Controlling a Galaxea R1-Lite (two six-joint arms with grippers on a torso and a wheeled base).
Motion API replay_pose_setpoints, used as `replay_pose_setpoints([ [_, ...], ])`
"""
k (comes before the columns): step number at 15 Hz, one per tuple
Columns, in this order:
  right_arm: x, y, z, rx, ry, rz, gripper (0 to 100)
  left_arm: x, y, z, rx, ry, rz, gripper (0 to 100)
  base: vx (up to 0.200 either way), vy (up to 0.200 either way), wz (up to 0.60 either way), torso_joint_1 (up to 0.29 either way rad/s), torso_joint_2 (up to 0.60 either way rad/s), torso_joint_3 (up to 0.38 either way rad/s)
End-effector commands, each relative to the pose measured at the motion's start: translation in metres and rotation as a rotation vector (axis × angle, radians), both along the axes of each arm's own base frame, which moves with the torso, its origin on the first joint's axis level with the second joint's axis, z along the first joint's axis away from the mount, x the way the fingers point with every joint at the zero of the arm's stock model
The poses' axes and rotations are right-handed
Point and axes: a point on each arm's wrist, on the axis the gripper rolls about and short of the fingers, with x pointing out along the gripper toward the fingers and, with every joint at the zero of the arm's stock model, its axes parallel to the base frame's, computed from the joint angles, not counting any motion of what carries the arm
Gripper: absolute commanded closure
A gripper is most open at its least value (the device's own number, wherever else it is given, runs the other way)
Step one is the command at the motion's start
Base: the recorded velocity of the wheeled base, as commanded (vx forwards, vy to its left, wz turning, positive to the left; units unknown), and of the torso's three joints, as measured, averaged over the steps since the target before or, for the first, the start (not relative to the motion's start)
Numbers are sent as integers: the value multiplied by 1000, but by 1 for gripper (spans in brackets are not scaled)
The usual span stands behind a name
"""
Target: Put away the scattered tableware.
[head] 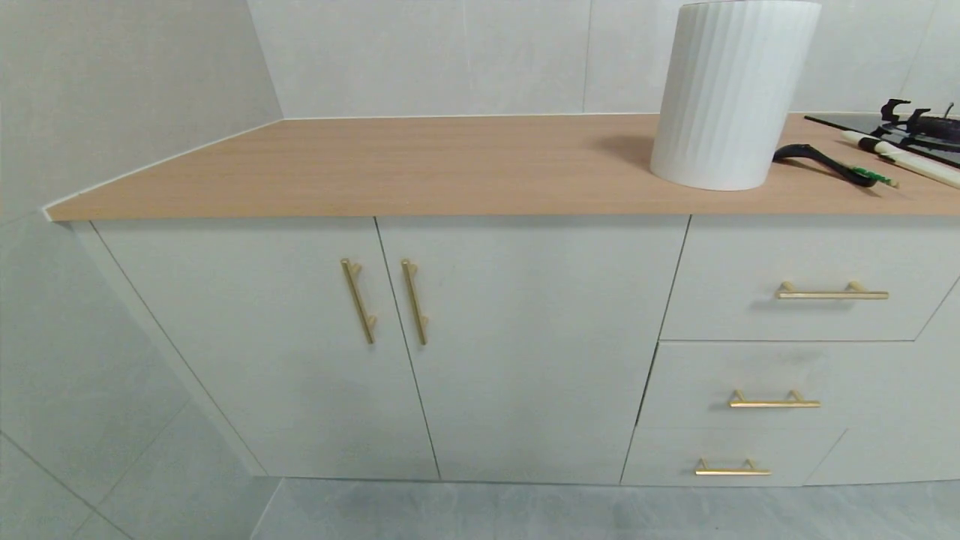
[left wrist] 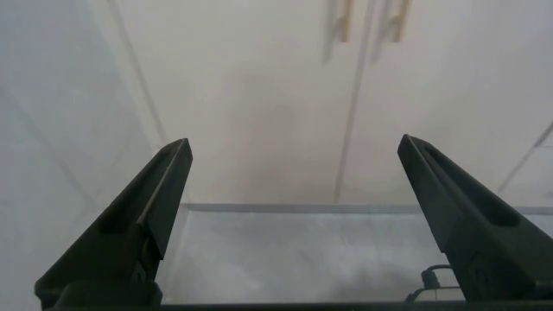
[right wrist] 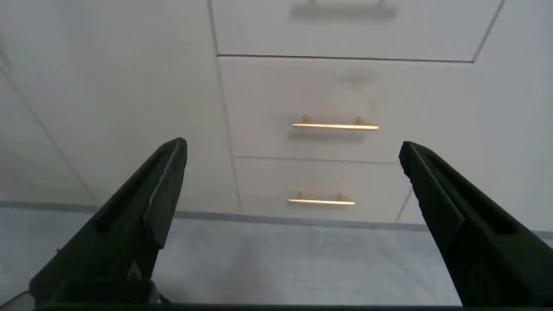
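The scattered tableware lies at the far right of the wooden desk [head: 420, 161]: a black utensil [head: 821, 161] with a curved handle and a green-marked end, and just beyond it a long pale stick [head: 904, 159] lying slantwise toward the desk's right edge. The marks on the green end are too small to read. Behind these, a black stove burner rests on a dark glossy hob [head: 859, 122] set in the desk top. A tall white ribbed container [head: 731, 94] stands upright just left of the black utensil, its base close against the curved handle – whether they touch cannot be told. Below the desk top are two closed cabinet doors [head: 300, 337] with upright gold bar handles [head: 358, 300], and to their right three closed drawers [head: 750, 255] with level gold handles. The left claw [left wrist: 294, 145] hangs low before the cabinet doors, above the grey floor [head: 525, 510], spread wide with nothing between its fingers. The right claw [right wrist: 294, 145] hangs low before the drawers – likewise spread wide and holding nothing.
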Motion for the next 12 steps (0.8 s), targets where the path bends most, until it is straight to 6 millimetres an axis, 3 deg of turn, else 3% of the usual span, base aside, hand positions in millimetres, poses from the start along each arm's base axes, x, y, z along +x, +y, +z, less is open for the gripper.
replay_pose_setpoints([
  [1,0,0,0,0,2,1,0,0,0,0,0,0,0,0,0,-200,0,-2,2,2],
  [2,0,0,0,-2,1,1,0,0,0,0,-2,0,1,0,0,-200,0,2,-2,2],
  [12,0,0,0,-2,1,1,0,0,0,0,-3,0,1,0,0,0,0,0,0,0],
])
